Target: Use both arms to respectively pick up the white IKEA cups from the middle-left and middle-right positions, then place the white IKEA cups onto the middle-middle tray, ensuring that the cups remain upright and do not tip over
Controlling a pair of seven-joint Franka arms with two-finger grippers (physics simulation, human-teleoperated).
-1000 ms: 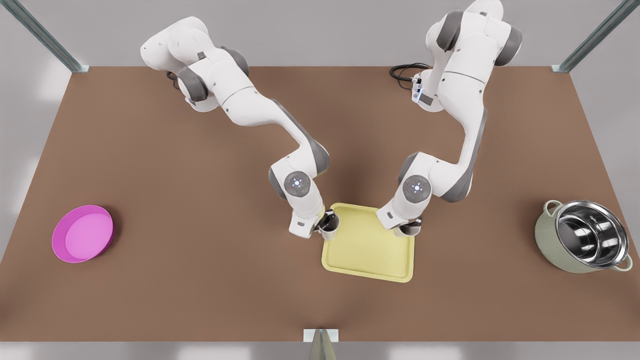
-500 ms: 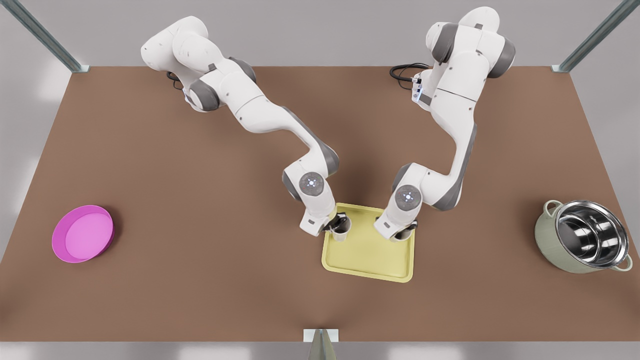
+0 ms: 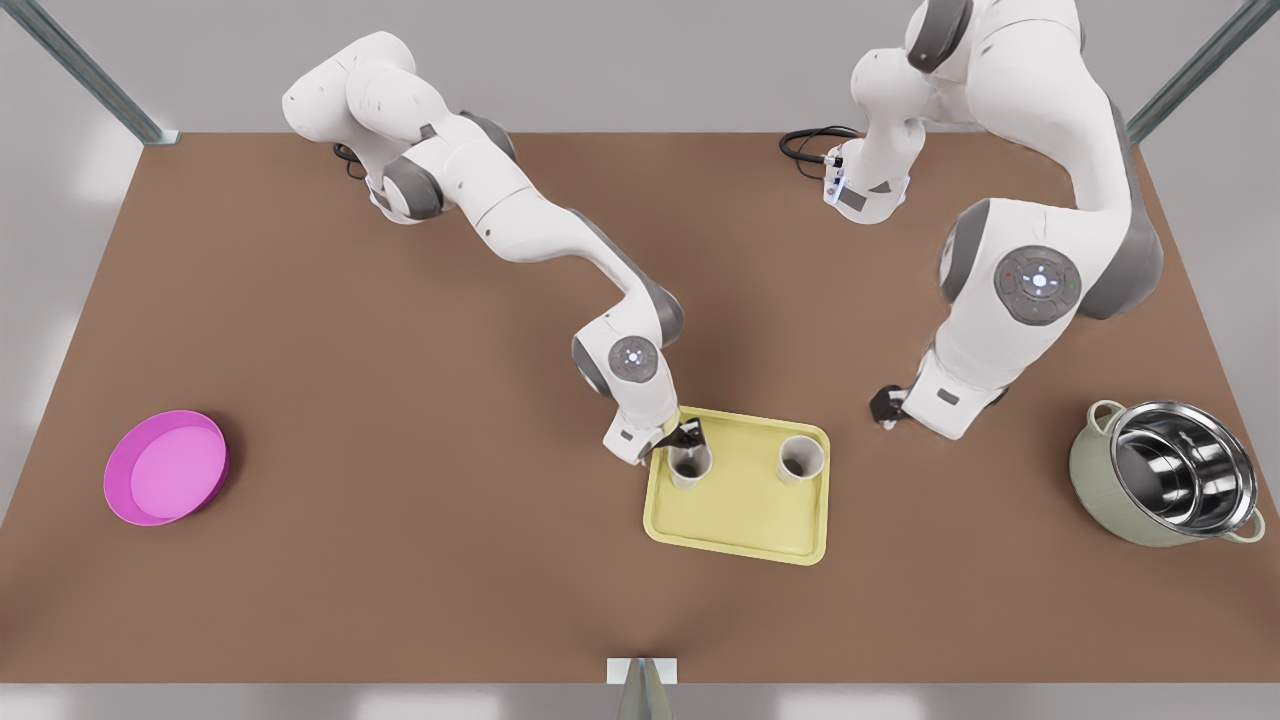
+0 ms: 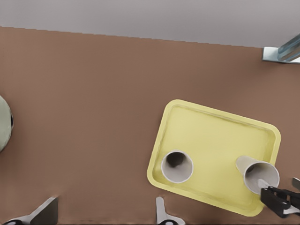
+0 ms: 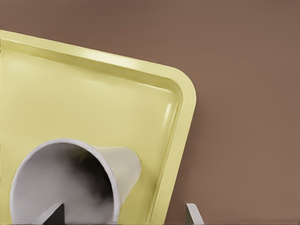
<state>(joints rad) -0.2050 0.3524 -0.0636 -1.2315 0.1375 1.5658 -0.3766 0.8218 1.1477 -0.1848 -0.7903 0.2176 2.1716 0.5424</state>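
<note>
White IKEA cups [image 3: 800,458] both stand upright on the yellow tray [image 3: 740,512], so it's basically done. Left gripper [image 3: 885,405] hangs wide open over the tabletop [image 3: 400,550], well clear of the tray. Right gripper [image 3: 686,436] (fingers spread) just needs to lift clear of its cup.

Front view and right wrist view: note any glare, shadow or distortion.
Front view: bright glare streaks inside the pot; soft shadow on the table beyond the tray. Right wrist view: the cup looks stretched; a highlight runs along the tray rim.
</note>
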